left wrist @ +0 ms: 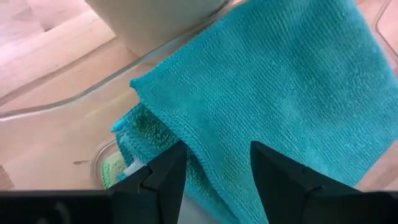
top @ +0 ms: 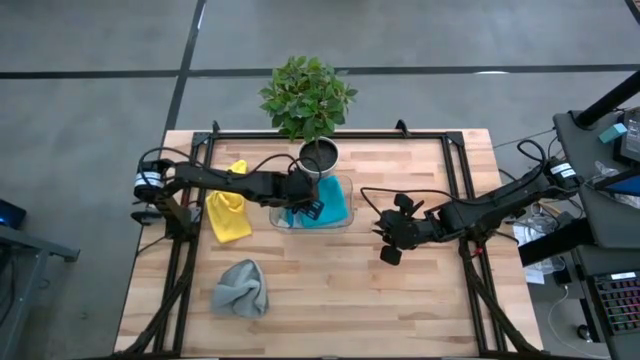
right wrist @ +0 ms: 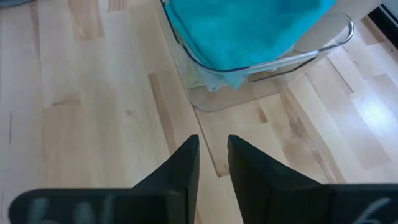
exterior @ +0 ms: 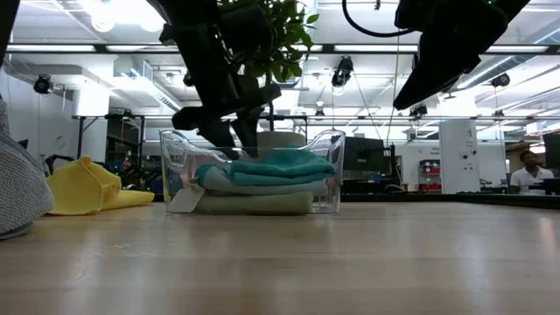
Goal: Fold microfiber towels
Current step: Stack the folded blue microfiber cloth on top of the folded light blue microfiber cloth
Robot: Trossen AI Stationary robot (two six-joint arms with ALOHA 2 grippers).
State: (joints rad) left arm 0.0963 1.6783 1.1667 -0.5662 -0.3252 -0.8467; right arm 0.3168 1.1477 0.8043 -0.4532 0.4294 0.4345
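Observation:
A folded teal towel [top: 330, 203] lies on top of a stack in the clear tray [top: 345, 222]. In the low view a light blue towel [exterior: 262, 184] and a sage green towel [exterior: 262, 204] lie under the teal towel [exterior: 280, 166]. My left gripper [left wrist: 214, 168] is open, pointing down over the teal towel's [left wrist: 280, 81] near-left corner, inside the tray. A yellow towel [top: 228, 215] lies crumpled left of the tray. A grey towel [top: 241, 288] lies bunched near the front left. My right gripper [right wrist: 213, 146] is empty, its fingers a narrow gap apart, above bare table right of the tray. My left gripper stands with its two fingers [left wrist: 165, 177] spread just over the teal towel's folded corner [left wrist: 205, 146], coming from above. I cannot tell whether the fingertips touch the cloth. The towel lies flat on the stack in the tray.
A potted plant [top: 307, 95] with a metal pot [top: 320, 155] stands just behind the tray. Black frame rails [top: 455, 160] run along the table's left, right and far sides. Bare wood lies in front of the tray [top: 340, 290].

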